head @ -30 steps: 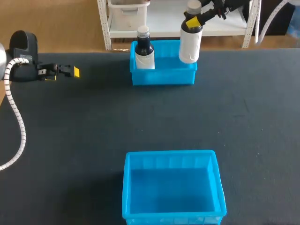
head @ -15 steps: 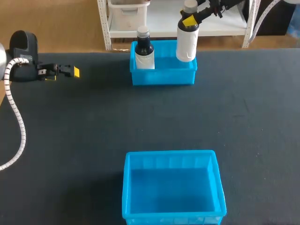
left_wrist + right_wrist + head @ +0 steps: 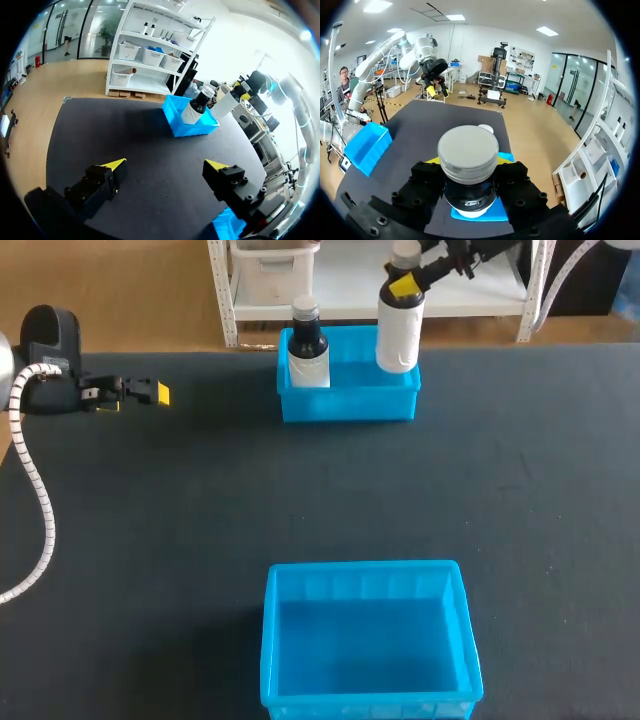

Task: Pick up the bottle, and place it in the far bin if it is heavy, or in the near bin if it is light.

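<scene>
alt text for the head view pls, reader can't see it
The right gripper holds a white bottle upright by its neck at the right end of the far blue bin; a dark bottle stands at its left end. A second blue bin sits nearer, and the left gripper lies at the left of the table.

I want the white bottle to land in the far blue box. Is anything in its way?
Nothing visible is. The right gripper holds the white bottle right over the far bin, on its right side. The dark bottle stands in the bin's left side, apart from it.
</scene>
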